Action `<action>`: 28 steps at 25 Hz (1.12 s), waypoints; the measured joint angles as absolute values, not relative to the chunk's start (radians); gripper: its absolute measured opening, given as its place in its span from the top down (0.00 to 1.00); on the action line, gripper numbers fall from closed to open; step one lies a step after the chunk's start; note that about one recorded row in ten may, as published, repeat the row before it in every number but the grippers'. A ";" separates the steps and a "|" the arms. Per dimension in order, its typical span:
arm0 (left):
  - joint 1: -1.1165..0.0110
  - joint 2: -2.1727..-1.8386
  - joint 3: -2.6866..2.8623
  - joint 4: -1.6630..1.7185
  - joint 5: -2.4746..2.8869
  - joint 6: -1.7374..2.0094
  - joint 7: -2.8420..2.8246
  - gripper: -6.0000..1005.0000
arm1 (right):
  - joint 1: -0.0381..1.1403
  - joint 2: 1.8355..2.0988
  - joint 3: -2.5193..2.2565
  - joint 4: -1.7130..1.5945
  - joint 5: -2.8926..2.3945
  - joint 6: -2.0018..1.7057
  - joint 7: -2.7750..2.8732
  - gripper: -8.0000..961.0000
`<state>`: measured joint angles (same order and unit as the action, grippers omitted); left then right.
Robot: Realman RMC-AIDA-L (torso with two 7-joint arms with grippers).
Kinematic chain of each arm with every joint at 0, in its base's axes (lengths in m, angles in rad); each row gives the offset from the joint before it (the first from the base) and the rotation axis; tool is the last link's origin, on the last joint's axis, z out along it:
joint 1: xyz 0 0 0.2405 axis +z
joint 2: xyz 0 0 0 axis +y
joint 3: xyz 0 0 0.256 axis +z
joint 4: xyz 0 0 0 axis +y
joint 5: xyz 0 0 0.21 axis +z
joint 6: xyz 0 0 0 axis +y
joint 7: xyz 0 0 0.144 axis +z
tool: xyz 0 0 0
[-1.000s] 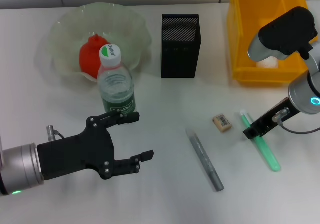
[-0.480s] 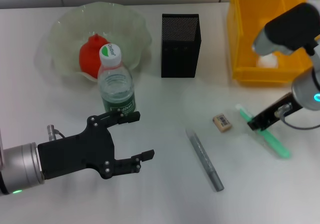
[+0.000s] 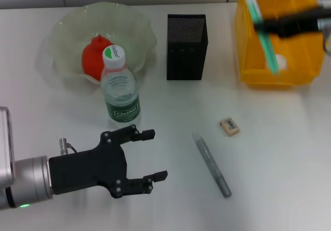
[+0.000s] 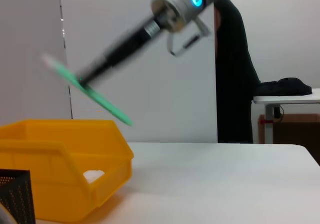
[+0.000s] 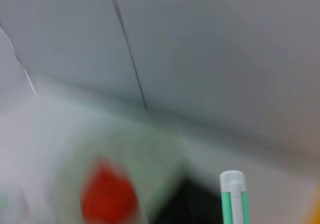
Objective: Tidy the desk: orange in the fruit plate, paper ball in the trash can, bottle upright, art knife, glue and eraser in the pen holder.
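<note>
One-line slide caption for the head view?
Right gripper carries a green stick above the trash can; open left gripper hovers near the upright bottle.

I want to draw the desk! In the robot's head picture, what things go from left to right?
fruit plate → bottle → pen holder → eraser → trash can

Right gripper motion-blurred over trash can, arm cut off at right edge; finger state unreadable. Green art knife smeared. Orange partly hidden behind bottle. Trash can far wall cropped by back edge. Pen holder clipped at corner in left wrist view. Right wrist view heavily blurred.
</note>
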<state>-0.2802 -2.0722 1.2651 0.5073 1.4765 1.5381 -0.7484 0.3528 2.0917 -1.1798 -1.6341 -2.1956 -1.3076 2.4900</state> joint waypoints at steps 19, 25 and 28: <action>-0.281 -2.074 1.269 0.492 1.473 1.531 -0.749 0.19 | 0.650 2.085 -1.273 -0.530 -1.082 -0.928 1.063 0.77; -0.285 -2.074 1.269 0.492 1.472 1.531 -0.749 0.19 | 0.699 2.088 -1.272 -0.449 -1.081 -0.927 1.018 0.76; -0.287 -2.074 1.269 0.492 1.472 1.531 -0.749 0.19 | 0.691 2.088 -1.269 -0.447 -1.081 -0.927 1.017 0.76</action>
